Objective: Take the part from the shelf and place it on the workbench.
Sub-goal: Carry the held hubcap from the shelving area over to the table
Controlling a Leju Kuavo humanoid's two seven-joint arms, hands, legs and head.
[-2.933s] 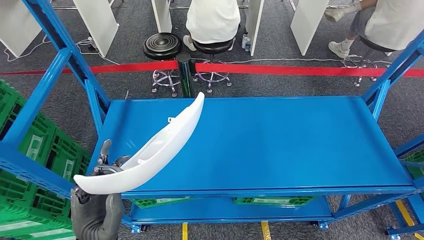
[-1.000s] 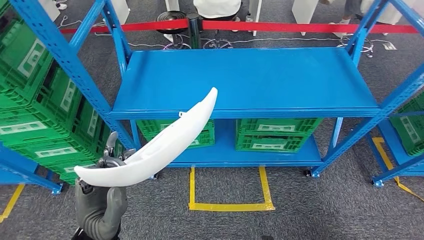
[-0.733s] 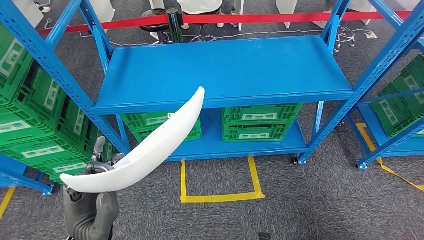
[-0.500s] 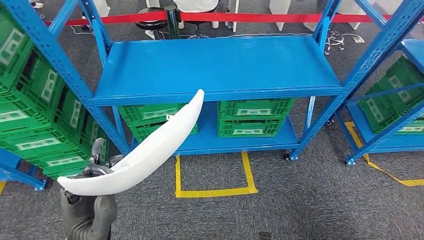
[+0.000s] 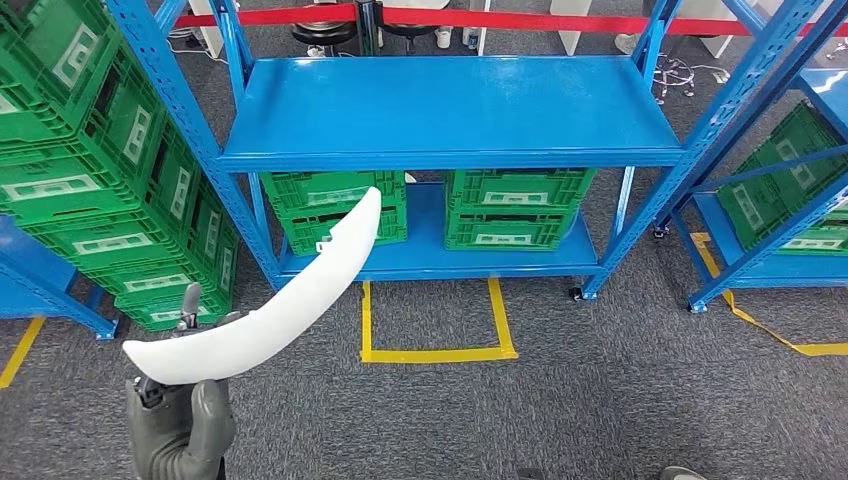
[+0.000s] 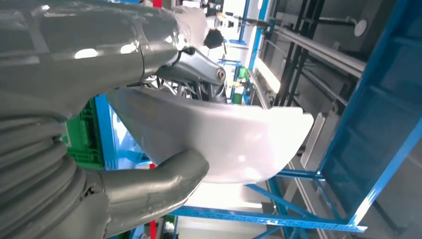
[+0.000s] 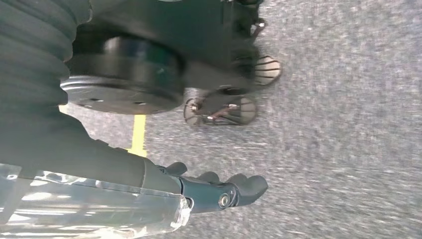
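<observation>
Long, curved white plastic part [image 5: 268, 311] gripped at its thick end by left hand [image 5: 178, 425], thumb and fingers [image 6: 194, 64] clamped around it, slim tip jutting out toward blue steel shelf [image 5: 450, 100]. Likely hazards: tip clipping a shelf upright in a turn; part twisting loose from a grip so far off centre. Right hand [image 7: 224, 191] hanging over grey carpet, fingers curled on nothing. Green plastic crates [image 5: 340, 205] on lower shelf; contents hidden.
</observation>
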